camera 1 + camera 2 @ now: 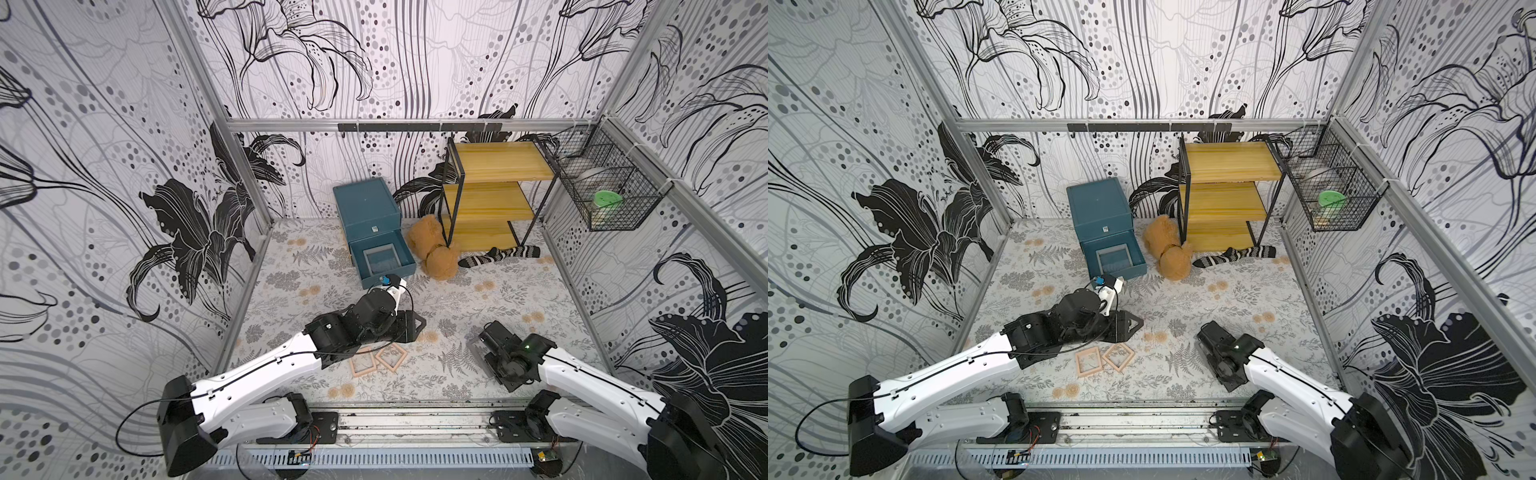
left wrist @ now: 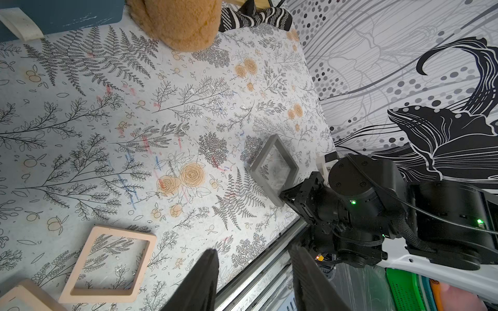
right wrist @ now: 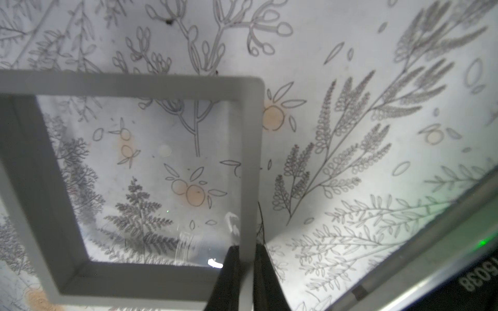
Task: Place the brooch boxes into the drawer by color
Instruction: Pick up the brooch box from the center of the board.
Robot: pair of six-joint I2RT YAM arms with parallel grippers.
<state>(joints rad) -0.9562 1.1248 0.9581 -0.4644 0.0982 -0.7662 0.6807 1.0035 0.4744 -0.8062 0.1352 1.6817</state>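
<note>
Right pincer [image 3: 246, 249] clamped on grey box [image 3: 151, 84] rim over worktop [image 3: 377, 134]; left pincer [image 2: 253, 269] agape, empty, near pink box [image 2: 121, 233]; second grey box [image 1: 380, 261] in open bottom drawer [image 1: 405, 251].

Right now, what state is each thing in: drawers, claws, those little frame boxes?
teal drawer chest, bottom drawer pulled open, front above it shut.
grey brooch box in the drawer, lying flat, put away.
second grey brooch box, rim pinched by the right gripper.
right gripper, shut on that rim.
left gripper, open and empty.
pale pink brooch boxes, flat on the table, not put away.
</note>
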